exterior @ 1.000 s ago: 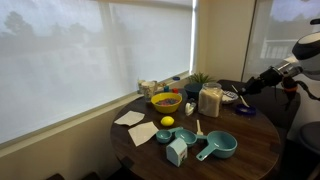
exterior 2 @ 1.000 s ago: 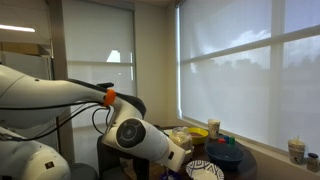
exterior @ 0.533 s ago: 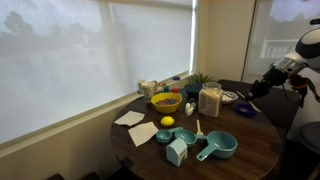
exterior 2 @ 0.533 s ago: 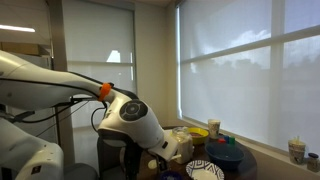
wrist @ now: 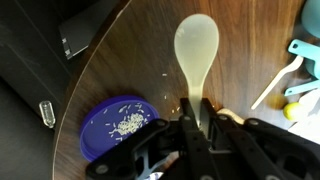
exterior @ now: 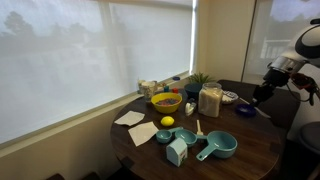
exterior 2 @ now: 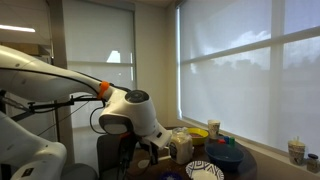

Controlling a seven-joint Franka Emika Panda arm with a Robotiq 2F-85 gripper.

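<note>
Across most of the wrist view spreads the round dark wooden table (wrist: pixel 130 60). At lower left on it lies a blue plate (wrist: pixel 112 125) scattered with pale grains. Just right of the plate, the black gripper (wrist: pixel 197 122) has its fingers pinched tight on the handle of a pale cream plastic spoon (wrist: pixel 197 45). The spoon's bowl reaches to upper centre; whether it touches the wood cannot be told.

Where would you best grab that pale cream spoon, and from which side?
The pale cream plastic spoon is best pinched on its narrow straight handle, coming from above; the end effector grips it there, leaving the wide oval bowl free.
</note>
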